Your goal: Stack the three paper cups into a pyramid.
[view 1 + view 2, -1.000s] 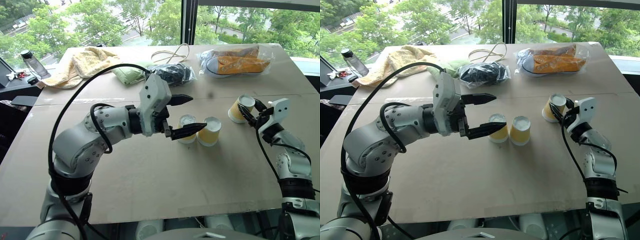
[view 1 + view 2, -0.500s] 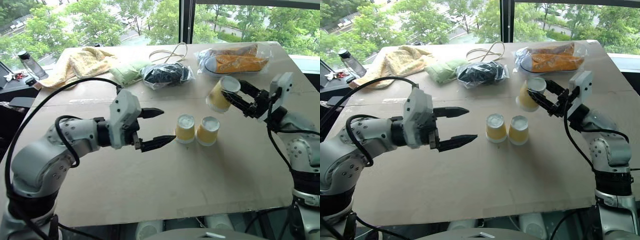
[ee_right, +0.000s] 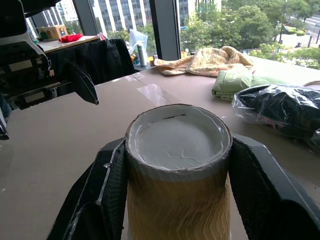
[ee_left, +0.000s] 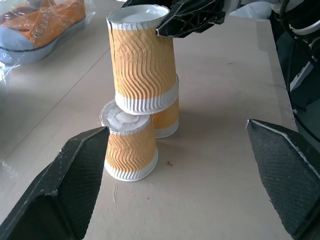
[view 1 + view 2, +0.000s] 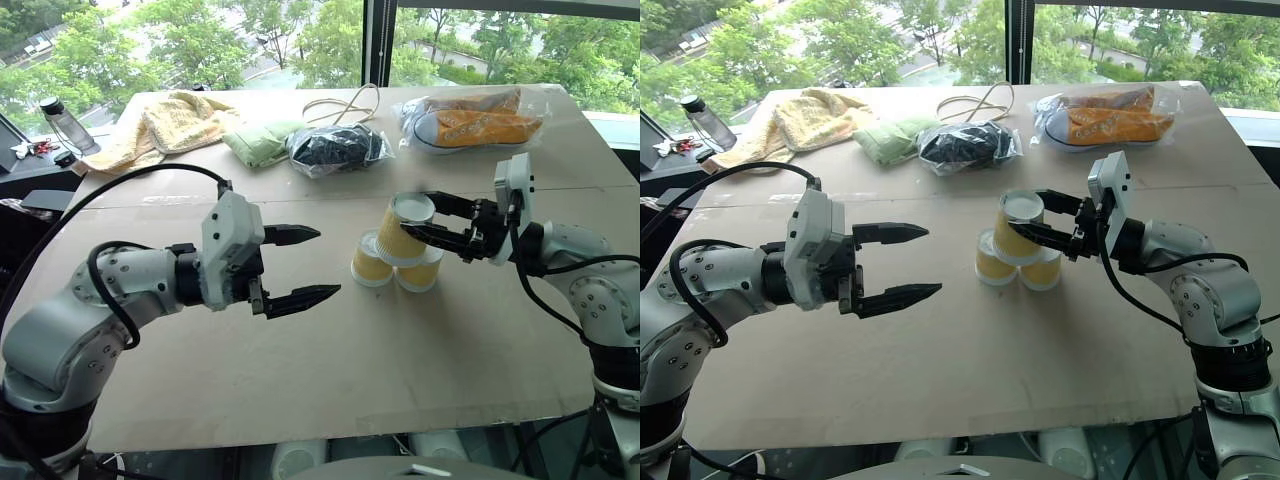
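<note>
From the head views, you cannot tell whether the top cup rests on the two lower cups or hangs just above them. It hides much of the farther lower one; the right claw covers its far side.

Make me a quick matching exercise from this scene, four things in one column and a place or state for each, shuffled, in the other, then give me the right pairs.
Column one:
1. right gripper
2. left gripper
3. orange shoes
4. yellow towel

Column two:
A. in a clear plastic bag at the far right of the table
B. shut on the top cup, over the two base cups
C. open and holding nothing, left of the cups
D. lying at the far left of the table

Pairs: 1-B, 2-C, 3-A, 4-D
</note>
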